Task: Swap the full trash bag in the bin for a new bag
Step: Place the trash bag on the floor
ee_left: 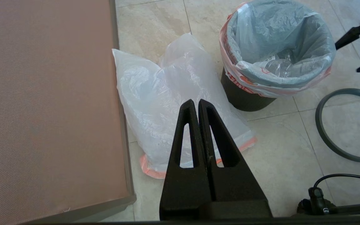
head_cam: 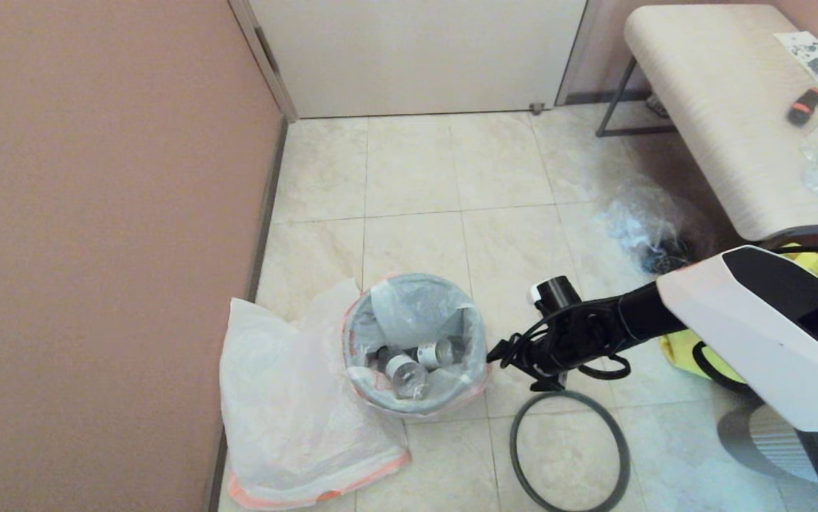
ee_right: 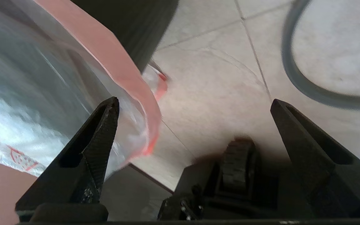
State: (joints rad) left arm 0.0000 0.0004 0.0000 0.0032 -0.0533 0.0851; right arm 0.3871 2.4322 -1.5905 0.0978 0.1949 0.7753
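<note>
Nearest the robot, the thin dark grey hoop (head_cam: 569, 451) lies flat on the floor tiles, off the bin and just to its right. Right gripper (head_cam: 504, 353) sits just above the hoop's far edge, at the right side of the bin, fingers spread wide and holding nothing; in the right wrist view one finger (ee_right: 100, 137) is right at the folded-over pink-edged lip of the full bag (ee_right: 36, 81), the other finger out over bare tile, can't tell if the first one actually touches the plastic. Left gripper (ee_left: 197, 103) hangs back near the pink wall, fingers pressed together with nothing between them, pointing over the new bag; arm looks parked. New bag (head_cam: 288, 405), translucent white with an orange-pink hem, lies crumpled flat on the floor between the wall and the bin, touching the bin's left side. The bin (ee_left: 245, 97), small round black, stands upright on the tiles roughly centre of the floor, full bag's rim draped over its top edge. Inside it, clear plastic bottles (head_cam: 416, 363) with labels, lying tilted. Farther right, a yellow bag (head_cam: 693, 352) partly hidden behind the right arm. Beyond that, a crumpled clear plastic bag (head_cam: 647, 224) on the floor by the bench (head_cam: 721, 107). Farthest back, a white door (head_cam: 416, 53).
</note>
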